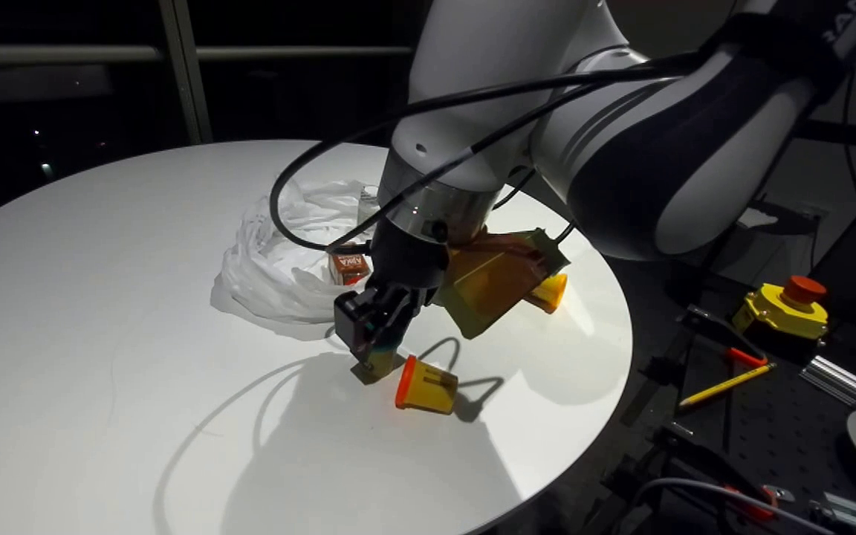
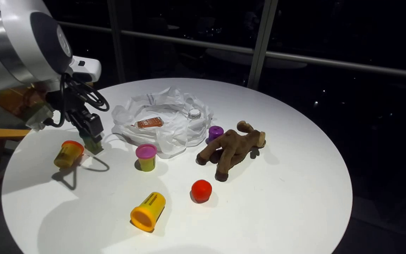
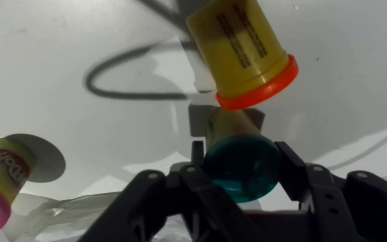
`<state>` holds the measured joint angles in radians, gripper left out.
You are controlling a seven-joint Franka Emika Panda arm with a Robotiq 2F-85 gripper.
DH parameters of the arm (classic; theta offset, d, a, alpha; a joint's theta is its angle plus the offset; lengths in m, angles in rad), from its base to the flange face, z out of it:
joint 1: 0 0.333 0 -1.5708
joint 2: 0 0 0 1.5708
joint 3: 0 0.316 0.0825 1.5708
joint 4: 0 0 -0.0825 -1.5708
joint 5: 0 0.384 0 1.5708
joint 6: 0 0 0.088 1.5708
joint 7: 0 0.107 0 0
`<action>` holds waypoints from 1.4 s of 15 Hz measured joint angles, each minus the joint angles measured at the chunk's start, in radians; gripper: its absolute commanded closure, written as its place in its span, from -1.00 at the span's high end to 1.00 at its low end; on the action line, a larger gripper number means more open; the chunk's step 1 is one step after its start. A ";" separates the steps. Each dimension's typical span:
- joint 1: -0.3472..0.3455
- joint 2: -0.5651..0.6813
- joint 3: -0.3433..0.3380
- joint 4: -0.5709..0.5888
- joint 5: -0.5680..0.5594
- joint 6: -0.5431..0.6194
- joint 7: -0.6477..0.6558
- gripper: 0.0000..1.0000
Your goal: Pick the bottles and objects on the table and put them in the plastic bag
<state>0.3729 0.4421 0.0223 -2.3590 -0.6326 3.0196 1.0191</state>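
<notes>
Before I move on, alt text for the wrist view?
A gripper has a teal-lidded tub between its fingers. On the white table, an orange-lidded tub lies on its side; lower left, a pink-lidded tub and part of a plastic bag.

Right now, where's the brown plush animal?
In an exterior view, the brown plush animal lies on the right half of the table, beside the small purple item and right of the plastic bag.
</notes>
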 measured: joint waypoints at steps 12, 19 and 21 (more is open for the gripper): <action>-0.042 -0.118 -0.060 0.183 0.025 -0.118 0.004 -0.54; -0.185 -0.104 -0.102 0.206 0.102 -0.143 -0.028 -0.54; -0.223 -0.083 -0.093 0.204 0.144 -0.143 -0.049 -0.54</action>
<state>0.1504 0.3587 -0.0702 -2.1552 -0.4882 2.8763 0.9701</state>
